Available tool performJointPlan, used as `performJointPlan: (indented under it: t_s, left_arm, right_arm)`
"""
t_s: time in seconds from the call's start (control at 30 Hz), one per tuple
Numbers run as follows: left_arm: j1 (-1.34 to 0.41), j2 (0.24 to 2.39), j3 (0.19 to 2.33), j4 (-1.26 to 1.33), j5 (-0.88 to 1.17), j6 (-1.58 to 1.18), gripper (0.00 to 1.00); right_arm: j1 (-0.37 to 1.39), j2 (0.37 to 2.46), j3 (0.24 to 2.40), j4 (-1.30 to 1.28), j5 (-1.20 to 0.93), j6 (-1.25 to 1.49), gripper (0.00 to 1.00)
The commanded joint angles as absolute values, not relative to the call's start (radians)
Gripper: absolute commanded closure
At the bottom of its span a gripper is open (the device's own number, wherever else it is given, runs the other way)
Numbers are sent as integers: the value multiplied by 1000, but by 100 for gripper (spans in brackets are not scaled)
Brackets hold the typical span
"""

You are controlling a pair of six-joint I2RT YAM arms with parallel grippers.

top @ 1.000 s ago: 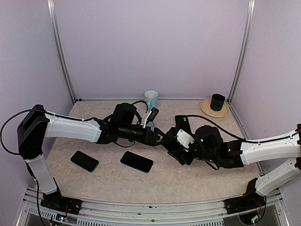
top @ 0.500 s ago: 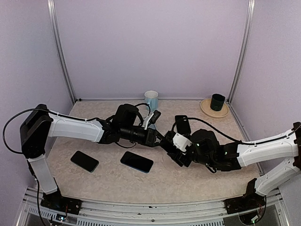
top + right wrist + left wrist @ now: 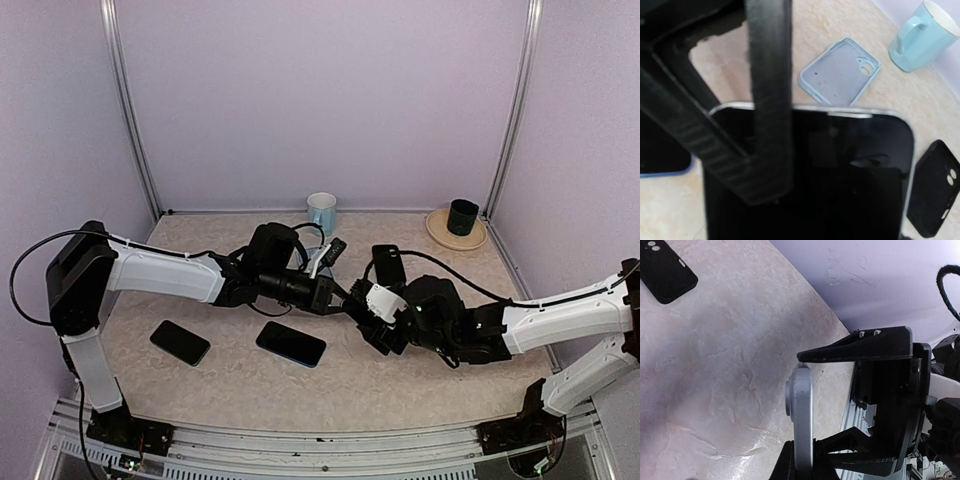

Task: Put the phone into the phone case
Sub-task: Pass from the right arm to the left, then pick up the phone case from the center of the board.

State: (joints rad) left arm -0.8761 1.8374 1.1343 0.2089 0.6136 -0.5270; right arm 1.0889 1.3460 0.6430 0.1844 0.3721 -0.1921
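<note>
**Item:** black-screened smartphone with a silver metal rim (image 3: 840,165).

**Location:** you have it lifted off the beige marbled tabletop (image 3: 740,365), near the table's centre, between the two arms.

**Appearance:** the screen is dark and the corners are rounded. From the left wrist it shows edge-on as a thin silver slab standing on end, with a raised camera bump on one face.

**Hold:** your left gripper (image 3: 338,293) is clamped tight across the phone's thickness, one ribbed black finger lying down the screen. Your right gripper (image 3: 360,303) has its jaws wide apart around the phone's far end; whether they touch it cannot be told.

**Related:** a pale blue soft phone case (image 3: 840,71) lies hollow side up on the tabletop near a pale blue mug (image 3: 920,35). A black phone case (image 3: 935,187) lies flat, apart from it.
</note>
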Motion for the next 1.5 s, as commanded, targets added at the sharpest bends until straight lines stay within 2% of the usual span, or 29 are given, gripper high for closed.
performJointPlan:
  t_s: [0.0, 0.17, 0.4, 0.6, 0.9, 1.13, 1.47]
  left_arm:
    - [-876, 1844, 1151, 210, 580, -528, 100]
    - [-858, 1792, 1121, 222, 508, -527, 100]
    - [-777, 1649, 1002, 296, 438, -555, 100]
    - [-726, 1519, 921, 299, 357, -550, 100]
    - [-701, 1371, 830, 305, 237, -570, 100]
    - [-697, 1271, 766, 301, 115, -594, 100]
    - [-693, 1239, 724, 312, 103, -613, 100]
  right_arm:
    - [1103, 1348, 690, 230, 406, -182, 15]
    - [1099, 1302, 691, 222, 344, -147, 1]
    - [1038, 1253, 725, 169, 286, -64, 0]
    - [947, 1269, 792, 101, 335, 61, 1]
    - [825, 1454, 942, -26, 417, 209, 5]
    - [709, 1616, 1056, -112, 342, 296, 9]
    - [652, 1900, 1294, -210, 333, 292, 10]
